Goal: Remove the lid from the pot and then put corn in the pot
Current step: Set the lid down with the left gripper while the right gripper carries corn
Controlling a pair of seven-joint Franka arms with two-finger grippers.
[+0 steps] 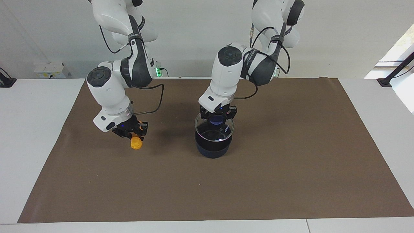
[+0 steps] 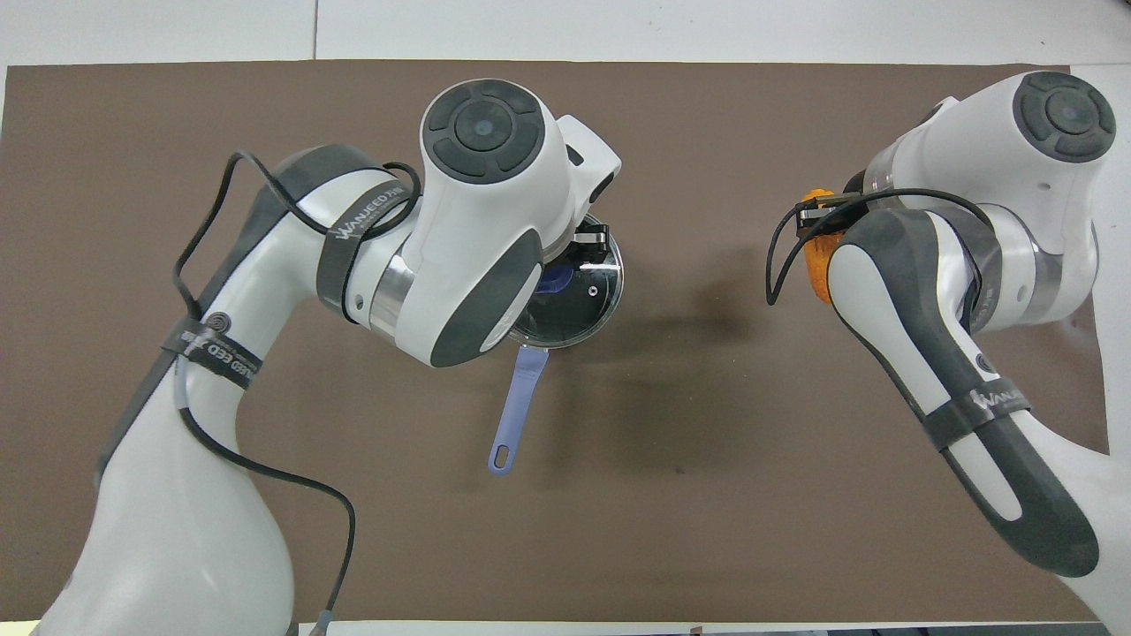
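Near the middle of the brown surface (image 1: 291, 168) stands the pot (image 1: 213, 147), a dark navy saucepan whose long blue handle (image 2: 515, 408) points toward the robots' edge. Over it hangs the left end effector (image 1: 217, 119), which comes down from the left arm. Its fingers are closed on the blue knob (image 1: 215, 120) of the lid (image 1: 214, 131). This clear glass disc with its metal rim hangs about level, held up above the pot. In the overhead view the arm's wrist covers most of the lid, so only part of the glass and rim shows beside it.

Toward the right arm's end of the surface, well apart from the pot, is the corn (image 1: 136, 142), a small orange-yellow cob. The right end effector (image 1: 133, 132) holds it up in the air, and its fingers are closed around the cob's upper part, with the cob's lower end sticking out below them. The cob's lower end hangs well clear of the surface. In the overhead view only a sliver of the orange cob shows past the right arm's wrist.

Both things are about midway between the robots' edge and the edge away from them.
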